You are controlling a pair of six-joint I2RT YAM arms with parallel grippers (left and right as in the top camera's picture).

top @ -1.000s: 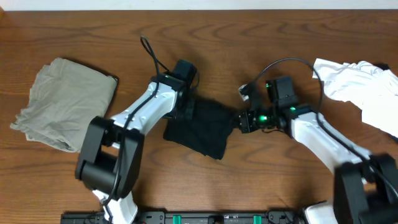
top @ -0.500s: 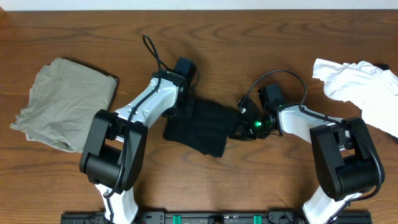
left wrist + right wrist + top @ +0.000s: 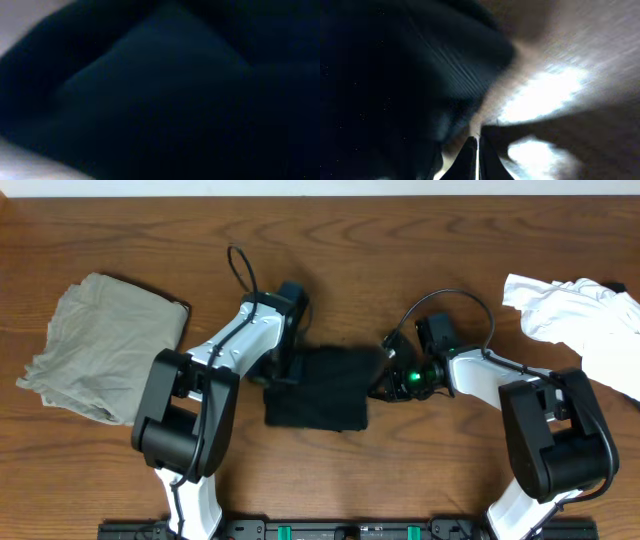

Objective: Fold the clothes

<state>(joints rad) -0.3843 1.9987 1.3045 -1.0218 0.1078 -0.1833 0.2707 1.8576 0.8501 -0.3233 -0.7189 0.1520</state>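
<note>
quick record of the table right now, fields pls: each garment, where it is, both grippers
black garment: flat rectangle, centre of table
grey-beige garment: loosely folded, left end
white garment: crumpled, right end
left gripper: shut, at black garment's left edge
right gripper: shut, at its right edge
fabric pinched: cannot tell

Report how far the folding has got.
Done: the grey-beige garment lies loosely folded at the left. In hand: the black garment sits as a fairly neat rectangle at centre, with the left arm and the right arm at its sides, jaws shut. Left to do: the white garment lies crumpled at the right.
</note>
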